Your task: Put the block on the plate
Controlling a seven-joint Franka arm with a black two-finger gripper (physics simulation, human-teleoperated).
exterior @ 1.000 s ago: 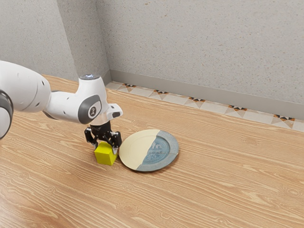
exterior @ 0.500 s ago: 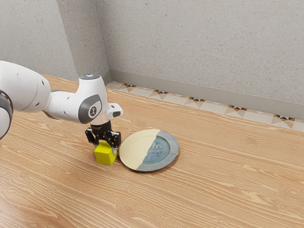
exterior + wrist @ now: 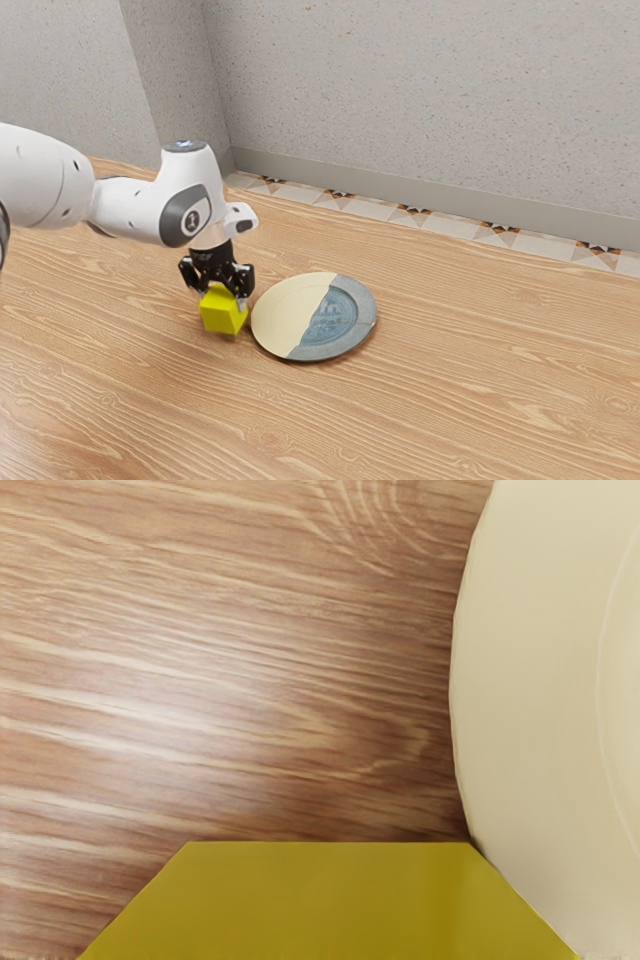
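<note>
My black gripper point(image 3: 224, 294) is shut on the yellow block point(image 3: 222, 313) in the exterior view, one finger on either side of its upper part. The block hangs slightly above the table, a little tilted. Just beside it, toward the exterior view's right, lies the round plate point(image 3: 290, 312), part cream and part blue-grey, with nothing on it. In the wrist view the block point(image 3: 325, 905) is at the lower edge, and the plate's cream side point(image 3: 530, 680) curves close by it.
The wooden table point(image 3: 470, 370) stretches around the plate and block. Behind the table are a strip of patterned floor tiles point(image 3: 415, 215) and a speckled wall point(image 3: 420, 90).
The gripper and arm have risen a little, and the block has come up off the table with them. Between the two earlier views the fingers closed in on the block. The plate has stayed put.
</note>
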